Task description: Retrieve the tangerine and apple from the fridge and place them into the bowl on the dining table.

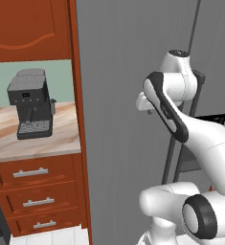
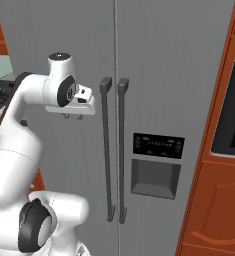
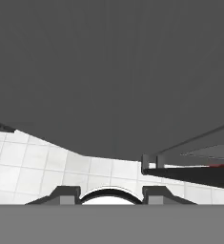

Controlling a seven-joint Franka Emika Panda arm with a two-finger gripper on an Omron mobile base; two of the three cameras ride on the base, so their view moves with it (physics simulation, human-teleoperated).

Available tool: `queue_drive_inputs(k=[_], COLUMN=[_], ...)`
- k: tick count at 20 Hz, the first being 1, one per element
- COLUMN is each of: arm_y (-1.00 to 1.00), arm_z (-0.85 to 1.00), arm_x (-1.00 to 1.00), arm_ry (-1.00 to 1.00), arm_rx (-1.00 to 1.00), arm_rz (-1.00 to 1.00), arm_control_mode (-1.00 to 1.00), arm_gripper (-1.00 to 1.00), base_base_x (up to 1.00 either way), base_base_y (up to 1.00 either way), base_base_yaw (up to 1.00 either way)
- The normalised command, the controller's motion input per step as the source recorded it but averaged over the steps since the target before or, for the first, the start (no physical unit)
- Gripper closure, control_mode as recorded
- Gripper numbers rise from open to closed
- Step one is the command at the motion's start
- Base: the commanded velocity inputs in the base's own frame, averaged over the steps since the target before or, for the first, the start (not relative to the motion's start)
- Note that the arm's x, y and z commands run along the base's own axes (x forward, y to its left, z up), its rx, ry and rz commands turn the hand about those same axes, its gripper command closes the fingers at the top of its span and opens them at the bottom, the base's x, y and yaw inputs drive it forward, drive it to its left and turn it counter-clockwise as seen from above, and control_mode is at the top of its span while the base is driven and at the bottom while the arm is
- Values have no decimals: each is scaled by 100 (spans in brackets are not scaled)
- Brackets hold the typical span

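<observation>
The tall grey two-door fridge (image 2: pixel 159 75) stands with both doors closed, and it serves as the landmark here. Its two long dark vertical handles (image 2: pixel 114 150) run side by side down the middle seam, and a dark dispenser panel (image 2: pixel 158 146) sits on the right door, just right of the handles. The white arm's two-finger gripper (image 2: pixel 72 117) hangs in front of the left door, just left of the handles and near their top ends, apart from them, pointing down. Its short fingers (image 2: pixel 66 116) are open with a clear gap between them and hold nothing. In the hand view the finger tips (image 3: pixel 66 194) look down past the fridge's grey front onto a white tiled floor (image 3: pixel 32 164). Left of the fridge, past a red-brown wooden panel (image 1: pixel 78 119), a dark grey coffee machine (image 1: pixel 31 103) stands on a marbled stone bench (image 1: pixel 37 146) above drawers with silver handles (image 1: pixel 31 173).
</observation>
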Motion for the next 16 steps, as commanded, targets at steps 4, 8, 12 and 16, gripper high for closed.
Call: queue_drive_inputs(k=[4, 8, 12, 16], arm_y=[0, -13, -43, -44], arm_z=[0, 0, -2, -5], arm_x=[-1, -41, -64, -63], arm_ry=[-5, -2, 0, -2], arm_rx=[0, 0, 1, 1], arm_rz=[0, 0, -2, -1], arm_control_mode=[-100, -100, -100, -100], arm_gripper=[-100, -100, -100, -100], base_base_x=[0, 0, 0, 0], base_base_y=[0, 0, 0, 0], base_base_yaw=[0, 0, 0, 0])
